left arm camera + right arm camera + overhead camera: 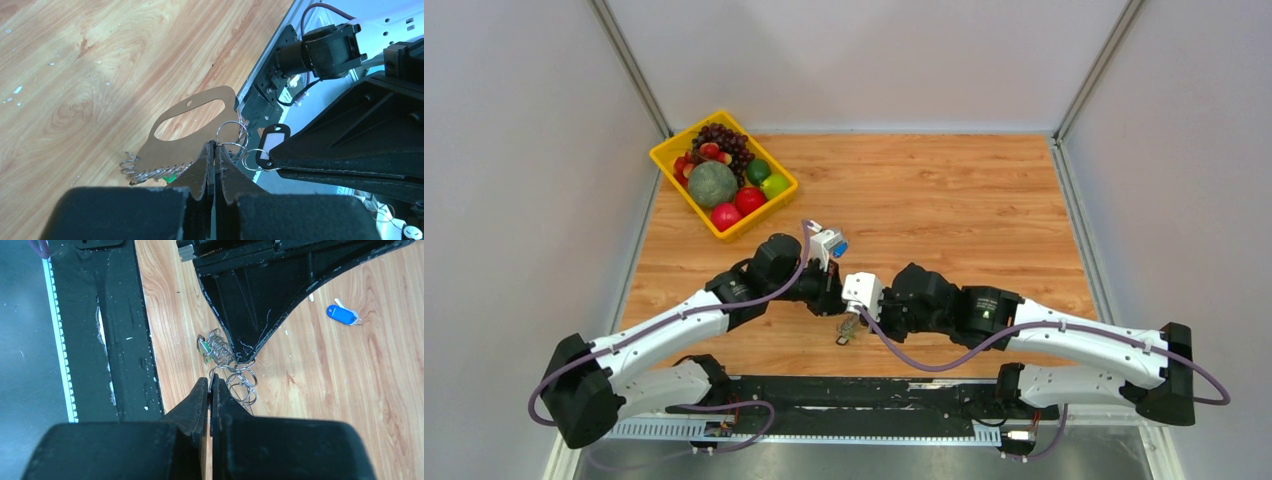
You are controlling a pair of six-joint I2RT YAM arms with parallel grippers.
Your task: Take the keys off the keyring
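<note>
Nearest, the left gripper (215, 147) and the right gripper (210, 385) are both clenched, tip to tip, on the thin keyring (231, 131) over the wooden table (310, 390). I would hold one pinch firm and spread the wire slowly with the other, so the keys (150, 172) bunched just beside can slide off. Farther away, a blue key tag (342, 314) lies well apart.

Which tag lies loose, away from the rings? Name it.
The blue tag: it lies alone on the table. The green tag and the black tag sit among the rings.
</note>
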